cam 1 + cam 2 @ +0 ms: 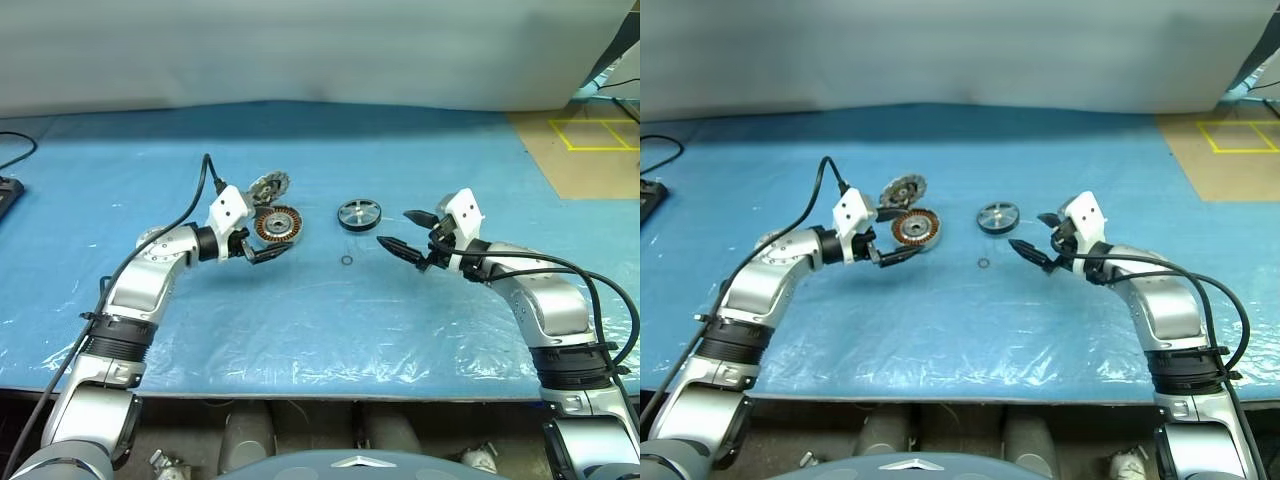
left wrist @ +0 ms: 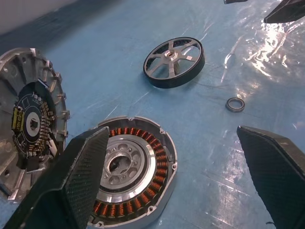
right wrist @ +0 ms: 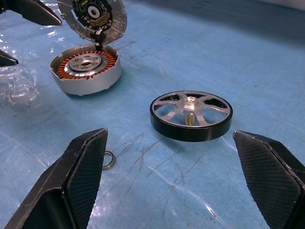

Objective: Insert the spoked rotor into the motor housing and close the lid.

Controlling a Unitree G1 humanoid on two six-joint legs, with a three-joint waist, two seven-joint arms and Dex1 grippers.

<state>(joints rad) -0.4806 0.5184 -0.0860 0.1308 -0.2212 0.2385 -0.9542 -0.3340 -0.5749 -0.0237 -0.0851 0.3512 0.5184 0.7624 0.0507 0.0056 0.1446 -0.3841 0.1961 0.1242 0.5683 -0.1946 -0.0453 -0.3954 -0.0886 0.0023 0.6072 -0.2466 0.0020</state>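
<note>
- The spoked rotor (image 3: pixel 191 116) lies flat on the blue-covered worktop (image 1: pixel 300 330), free of both hands, between the two arms and nearer the right one.
- The motor housing (image 1: pixel 278 224) sits open just beside the left hand (image 1: pixel 256 243), copper windings up; the lid (image 1: pixel 267 186) leans tilted against its far edge, electronics side showing.
- Both hands stand wide and carry nothing; the right hand (image 1: pixel 405 236) points at the rotor from close by.
- The step in hand looks like the rotor pickup, most likely with the right hand.
- Grip it across the dark outer rim, on opposite sides, so the short shaft under the hub stays clear to enter the housing bore.
- Keep it level on the way over; a tilted rotor would probably catch on the windings or be pulled askew by magnets.
- The left hand could steady the housing wall so it does not slide on the slick plastic sheet.
- A small loose ring (image 1: pixel 346 261) lies near the rotor; keep the fingers off it when closing.
- Watch the propped lid: a knock could drop it into the housing early.
</note>
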